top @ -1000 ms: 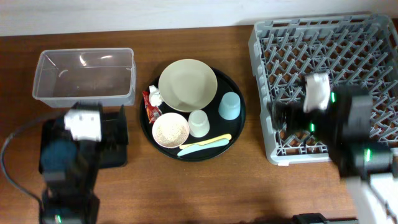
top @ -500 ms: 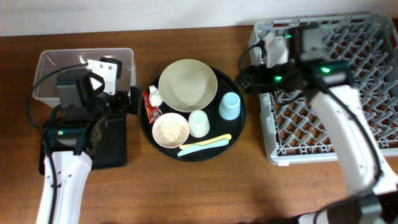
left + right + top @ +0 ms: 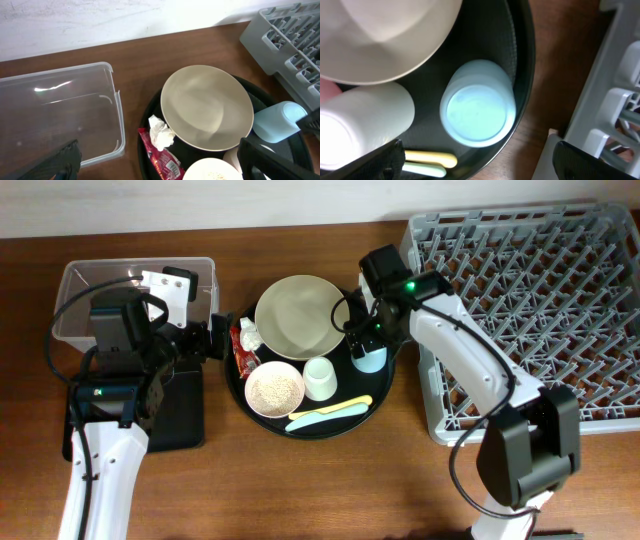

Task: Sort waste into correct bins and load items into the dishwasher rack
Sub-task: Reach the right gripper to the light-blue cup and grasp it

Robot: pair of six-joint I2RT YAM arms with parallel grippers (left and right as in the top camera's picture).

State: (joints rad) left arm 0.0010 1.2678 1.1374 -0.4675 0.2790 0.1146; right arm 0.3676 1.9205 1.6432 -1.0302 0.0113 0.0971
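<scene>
Swung right gripper (image 3: 479, 159) off the dishwasher rack (image 3: 560, 280) to above the light blue cup (image 3: 478, 104) on the round black tray (image 3: 385, 375), fingers spread wide, empty; left gripper (image 3: 212, 340) likewise open beside the red sachet wrapper (image 3: 156, 152); nothing racked or binned yet, cup pickup likely next.

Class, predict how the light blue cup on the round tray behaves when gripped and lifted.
The light blue cup looks like smooth plastic, so probably light and stiff, perhaps slippery. Its round wall may slip from an off-centre squeeze. It could bump the nearby white cup.
</scene>
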